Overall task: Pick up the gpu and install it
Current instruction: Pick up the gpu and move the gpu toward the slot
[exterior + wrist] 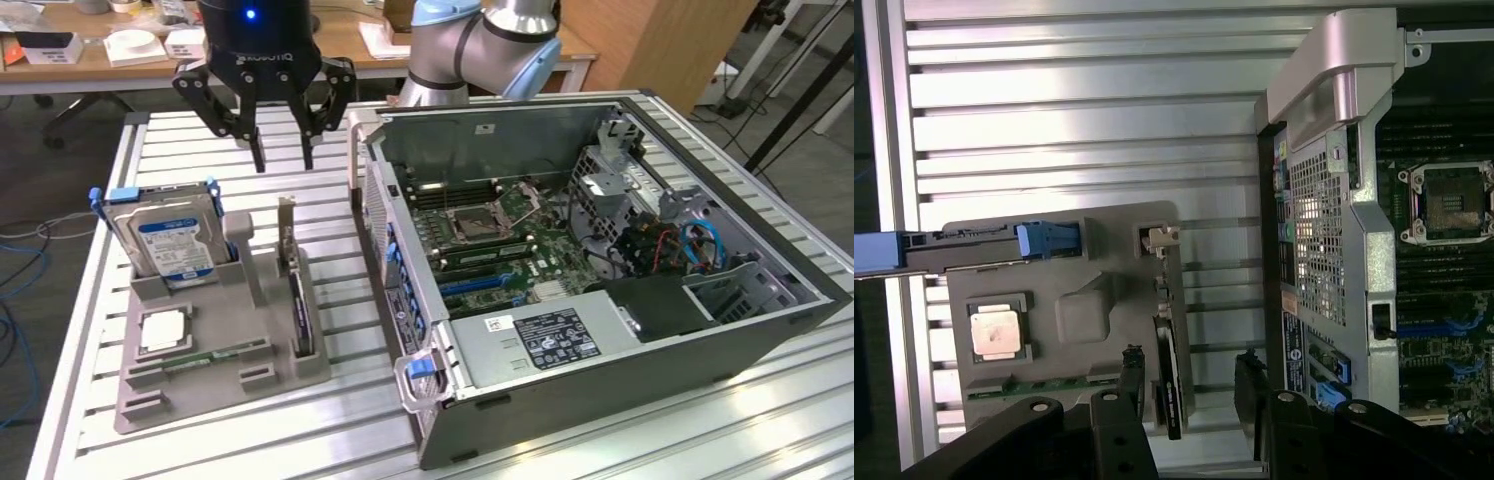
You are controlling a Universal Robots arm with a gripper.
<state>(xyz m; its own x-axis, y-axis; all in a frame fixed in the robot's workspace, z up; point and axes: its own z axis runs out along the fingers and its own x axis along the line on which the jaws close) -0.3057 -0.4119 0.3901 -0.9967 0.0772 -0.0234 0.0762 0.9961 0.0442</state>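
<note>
- The jaws are hanging spread wide above the slatted metal surface [200,440], and they are gripping nothing.
- The gpu [296,292] is standing on its edge in a slot of the grey holder [267,372], well below the jaws and untouched.
- In the wrist view the gpu [1166,385] is lining up with the gap between the two jaws, with its silvery bracket end pointing away from them.
- The hard drive [167,240] with its blue-white label is standing upright in the same holder, below the jaws and on the far side of the gpu from the computer case [601,385].
- A square processor chip [163,330] is lying flat in the holder, beside the hard drive and farther from the jaws than the gpu.
- The computer case is lying open on the surface, just beside the holder and off to the other side of the jaws from the hard drive.
- Its motherboard is facing up, and the empty processor socket [478,225] is showing inside.
- The arm [467,50] is reaching in from behind the case.
</note>
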